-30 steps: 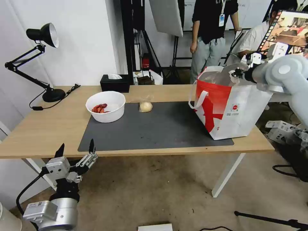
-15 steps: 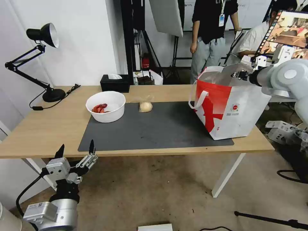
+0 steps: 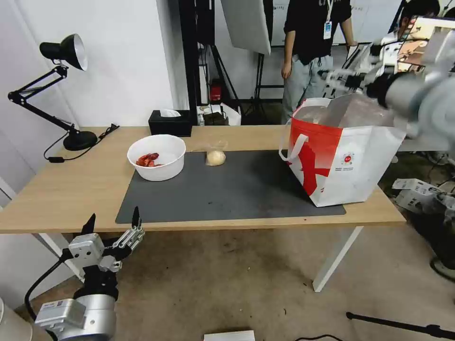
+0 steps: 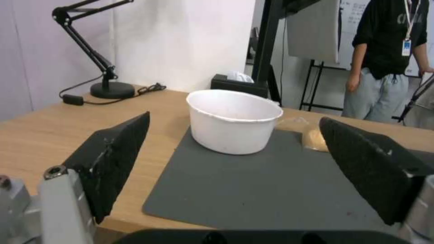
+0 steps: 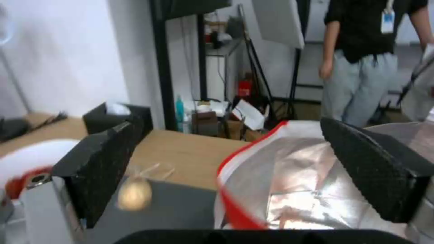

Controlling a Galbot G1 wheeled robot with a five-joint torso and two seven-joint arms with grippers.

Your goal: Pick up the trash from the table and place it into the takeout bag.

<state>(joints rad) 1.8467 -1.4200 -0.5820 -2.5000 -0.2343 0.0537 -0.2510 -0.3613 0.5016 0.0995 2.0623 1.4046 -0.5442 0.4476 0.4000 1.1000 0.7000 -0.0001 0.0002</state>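
The white bowl (image 3: 156,156) with red shells (image 3: 147,159) sits at the far left corner of the dark grey mat (image 3: 227,189) on the table (image 3: 71,189). A yellowish ball in clear wrap (image 3: 215,157) lies just right of it. At the right end stands the red-and-white takeout bag (image 3: 346,156). My right gripper (image 3: 334,76) hangs above the bag's far rim, open and holding nothing (image 5: 226,122), over the foil lining (image 5: 294,176). My left gripper (image 3: 113,219) waits open in front of the table's front edge, facing the bowl (image 4: 233,122) and the ball (image 4: 315,139).
A black tissue box (image 3: 169,123) stands at the table's back edge and a black desk lamp (image 3: 71,137) at the far left corner. Light stands and people are behind the table. Boxes and cables lie on the floor to the right.
My right gripper has risen and swung left, from the bag's mouth to well above its far rim. The left arm, bowl and ball have not moved.
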